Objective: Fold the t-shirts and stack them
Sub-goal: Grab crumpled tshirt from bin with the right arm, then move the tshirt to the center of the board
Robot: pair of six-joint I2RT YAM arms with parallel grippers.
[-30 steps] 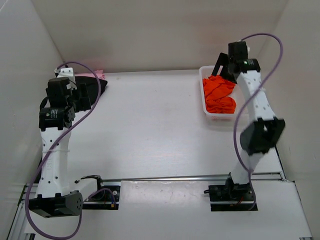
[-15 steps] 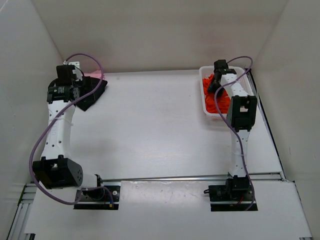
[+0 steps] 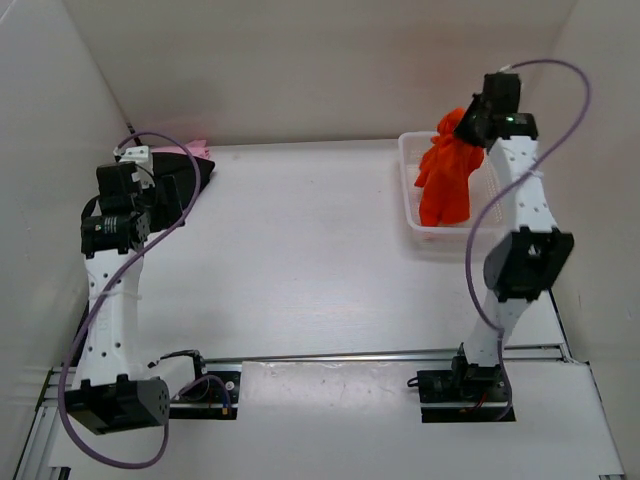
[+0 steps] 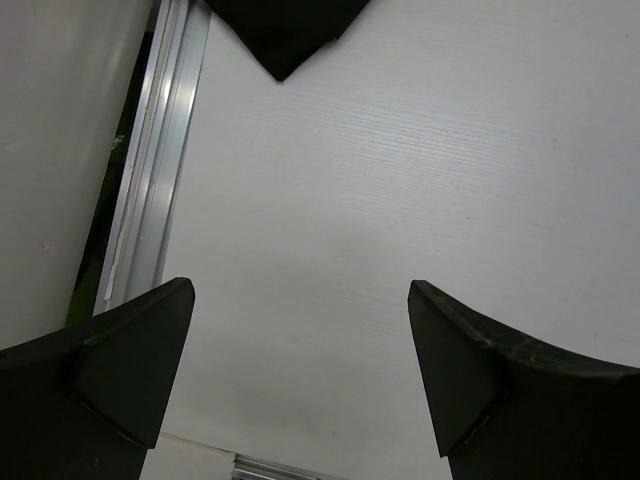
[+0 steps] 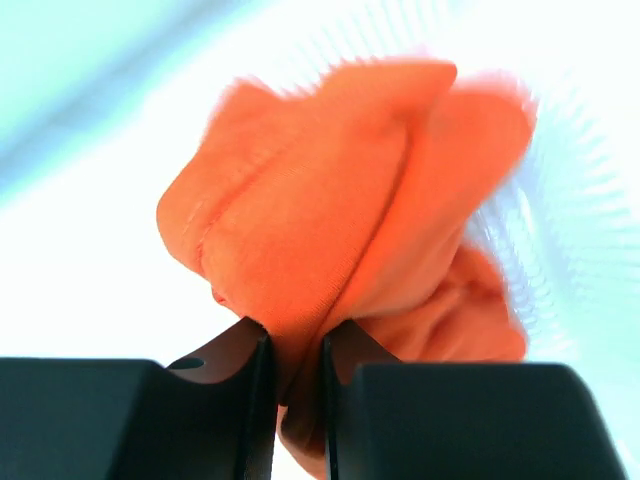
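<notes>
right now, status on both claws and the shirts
Right claw shut on orange t-shirt, hanging over the basket. Left claw open, empty, over table by black t-shirt. Pink t-shirt showing behind it. Nothing seen in the way.

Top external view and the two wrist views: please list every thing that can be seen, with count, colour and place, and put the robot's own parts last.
orange shirt: one, bright orange, hanging bunched above the basket.
black shirt: one, black, on the table at far left.
pink shirt: one, light pink, only an edge showing behind the black shirt.
basket: one, white, on the table at far right.
table: one, white.
cables: two, purple, one along each arm.
left arm: one, white and black; left jaws open over bare table near the black shirt's corner.
right arm: one, white and black; right jaws shut on the orange shirt.
</notes>
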